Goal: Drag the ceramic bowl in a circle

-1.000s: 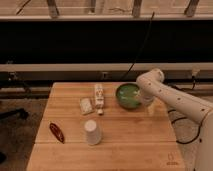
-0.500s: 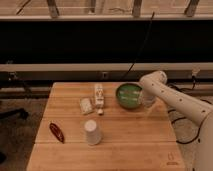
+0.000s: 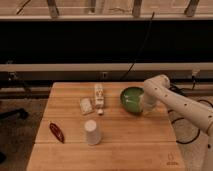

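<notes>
The ceramic bowl (image 3: 131, 99) is round, green and shallow, with pale streaks inside. It sits on the wooden table (image 3: 125, 145) toward the far right. My gripper (image 3: 146, 106) hangs from the white arm at the bowl's right rim, touching or very close to it. The arm's wrist hides the bowl's right edge.
A white upturned cup (image 3: 92, 132) stands at the middle front. A red packet (image 3: 56, 132) lies at the front left. A small white bottle (image 3: 99, 94) and a pale snack packet (image 3: 86, 105) lie left of the bowl. Cables hang behind the table's right edge.
The bowl and the gripper have shifted slightly toward the front of the table. The other objects have not moved.
</notes>
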`<state>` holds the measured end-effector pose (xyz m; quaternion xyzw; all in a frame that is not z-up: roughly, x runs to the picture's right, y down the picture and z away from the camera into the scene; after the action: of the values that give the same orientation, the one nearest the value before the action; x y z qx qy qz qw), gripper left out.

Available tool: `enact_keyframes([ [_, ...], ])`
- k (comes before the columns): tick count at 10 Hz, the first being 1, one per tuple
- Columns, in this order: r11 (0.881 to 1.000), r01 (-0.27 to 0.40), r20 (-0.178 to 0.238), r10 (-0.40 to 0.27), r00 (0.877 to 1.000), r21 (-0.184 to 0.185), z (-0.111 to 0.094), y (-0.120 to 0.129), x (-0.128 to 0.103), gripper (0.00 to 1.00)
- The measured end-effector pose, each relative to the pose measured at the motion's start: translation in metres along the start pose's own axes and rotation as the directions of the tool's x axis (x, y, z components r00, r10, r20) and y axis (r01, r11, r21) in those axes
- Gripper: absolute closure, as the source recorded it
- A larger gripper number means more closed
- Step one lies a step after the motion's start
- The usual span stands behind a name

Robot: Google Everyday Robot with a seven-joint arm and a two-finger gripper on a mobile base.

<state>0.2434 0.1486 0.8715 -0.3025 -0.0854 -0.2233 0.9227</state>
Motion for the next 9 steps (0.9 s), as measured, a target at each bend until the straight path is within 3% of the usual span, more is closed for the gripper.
enact_keyframes([
  [2, 1.000, -0.005, -0.021, 0.005, 1.000, -0.006, -0.008, 0.008, 0.003, 1.00],
  [5, 0.999, -0.017, -0.054, 0.015, 0.998, -0.038, -0.023, 0.046, 0.016, 1.00],
  [7, 0.998, 0.005, -0.050, -0.008, 0.999, -0.058, -0.030, 0.066, 0.000, 1.00],
  [9, 0.997, 0.053, -0.028, -0.055, 0.998, -0.064, -0.032, 0.066, -0.025, 1.00],
])
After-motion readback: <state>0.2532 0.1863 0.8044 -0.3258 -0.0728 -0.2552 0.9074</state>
